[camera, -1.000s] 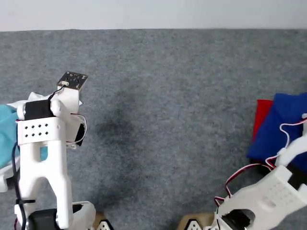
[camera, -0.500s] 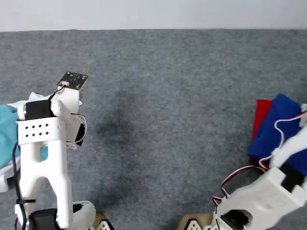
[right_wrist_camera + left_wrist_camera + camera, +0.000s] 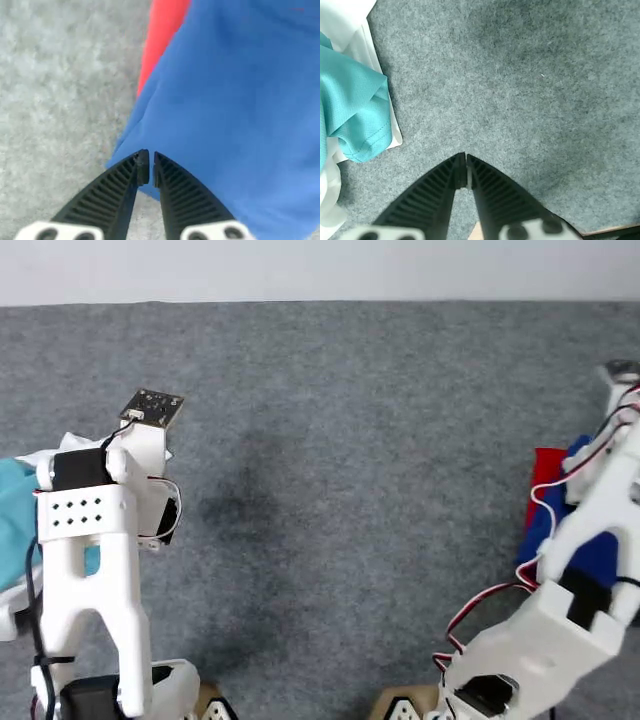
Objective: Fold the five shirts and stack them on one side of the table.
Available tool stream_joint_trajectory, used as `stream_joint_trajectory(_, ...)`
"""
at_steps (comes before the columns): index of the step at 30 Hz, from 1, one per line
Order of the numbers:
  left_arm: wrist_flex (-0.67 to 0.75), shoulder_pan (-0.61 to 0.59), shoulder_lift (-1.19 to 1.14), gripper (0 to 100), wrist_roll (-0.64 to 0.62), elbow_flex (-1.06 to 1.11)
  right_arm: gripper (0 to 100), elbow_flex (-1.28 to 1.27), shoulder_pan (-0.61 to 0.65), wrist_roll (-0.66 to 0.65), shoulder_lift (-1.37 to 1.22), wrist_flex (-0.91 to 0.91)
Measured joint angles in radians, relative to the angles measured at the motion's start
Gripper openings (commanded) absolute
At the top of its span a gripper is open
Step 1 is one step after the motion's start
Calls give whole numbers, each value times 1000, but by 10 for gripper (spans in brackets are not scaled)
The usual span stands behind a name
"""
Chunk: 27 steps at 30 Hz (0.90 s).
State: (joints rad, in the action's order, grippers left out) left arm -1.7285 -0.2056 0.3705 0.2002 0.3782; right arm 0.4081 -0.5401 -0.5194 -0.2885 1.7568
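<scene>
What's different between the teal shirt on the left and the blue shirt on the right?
The teal shirt is rumpled, its hem bunched; the blue shirt lies smooth and flat. The teal shirt rests on a white shirt, the blue shirt on a red shirt. Both lie on the grey table.

Table cover point(image 3: 350, 440): grey felt, matt, fuzzy. Teal shirt point(image 3: 350, 105): fine mesh cloth. Blue shirt point(image 3: 240, 100): smooth matt cloth.
</scene>
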Motion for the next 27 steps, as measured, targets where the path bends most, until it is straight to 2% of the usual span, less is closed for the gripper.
stream_joint_trajectory(5, 0, 0, 94, 6, -2, -87, 9, -103, 28, 0, 149, 0)
stream_joint_trajectory(10, 0, 0, 175, 6, -9, -133, 9, -282, 144, 8, 365, 0)
stream_joint_trajectory(15, 0, -23, 213, 8, -9, -137, 9, -456, 287, 129, 580, 0)
stream_joint_trajectory(18, 0, -127, 210, 27, 37, -137, 9, -551, 321, 187, 661, 0)
stream_joint_trajectory(22, 0, -328, 127, 180, 173, -137, 9, -675, 321, 221, 717, 0)
stream_joint_trajectory(27, 60, -499, -6, 217, 298, -169, 9, -710, 287, 222, 736, 0)
